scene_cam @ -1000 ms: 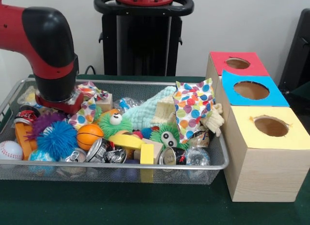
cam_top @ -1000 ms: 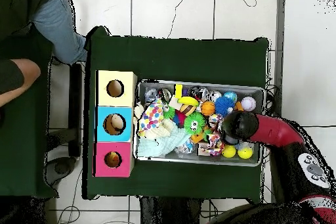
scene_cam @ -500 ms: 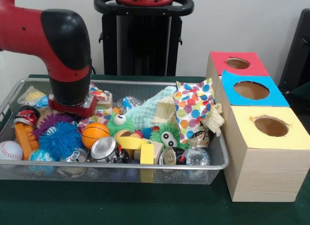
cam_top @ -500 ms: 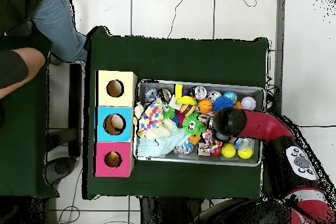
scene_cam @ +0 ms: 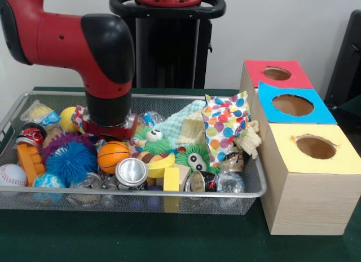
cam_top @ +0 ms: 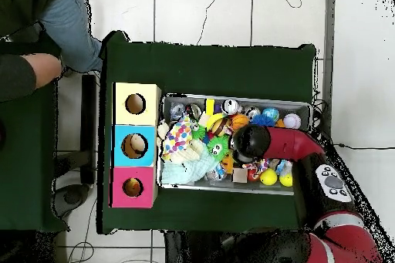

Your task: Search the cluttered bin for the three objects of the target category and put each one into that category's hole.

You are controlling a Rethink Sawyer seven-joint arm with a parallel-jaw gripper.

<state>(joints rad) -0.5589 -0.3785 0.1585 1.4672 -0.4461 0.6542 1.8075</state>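
Observation:
The wire bin (scene_cam: 141, 192) is packed with toys. My gripper (scene_cam: 110, 128) is pushed down into the clutter left of centre, hidden under the red and black wrist; in the overhead view the gripper (cam_top: 247, 143) is mid-bin. An orange basketball (scene_cam: 113, 156) and a silver can (scene_cam: 131, 173) lie just in front of it, and a green fuzzy toy (scene_cam: 153, 139) touches its right side. Three wooden boxes stand beside the bin, with a red hole top (scene_cam: 276, 74), a blue one (scene_cam: 293, 105) and a yellow one (scene_cam: 316, 147).
Also in the bin: a blue spiky ball (scene_cam: 70, 160), a baseball (scene_cam: 11, 174), a yellow ball (scene_cam: 67, 118), a polka-dot pouch (scene_cam: 224, 124), a mint cloth (scene_cam: 175, 127) and a yellow block (scene_cam: 171, 179). A person's arm (cam_top: 27, 75) shows at the overhead view's left edge.
The arm has swept rightward in the front view through the bin, shoving toys aside. The silver can has rolled to face the camera and a yellow ball has come into sight behind.

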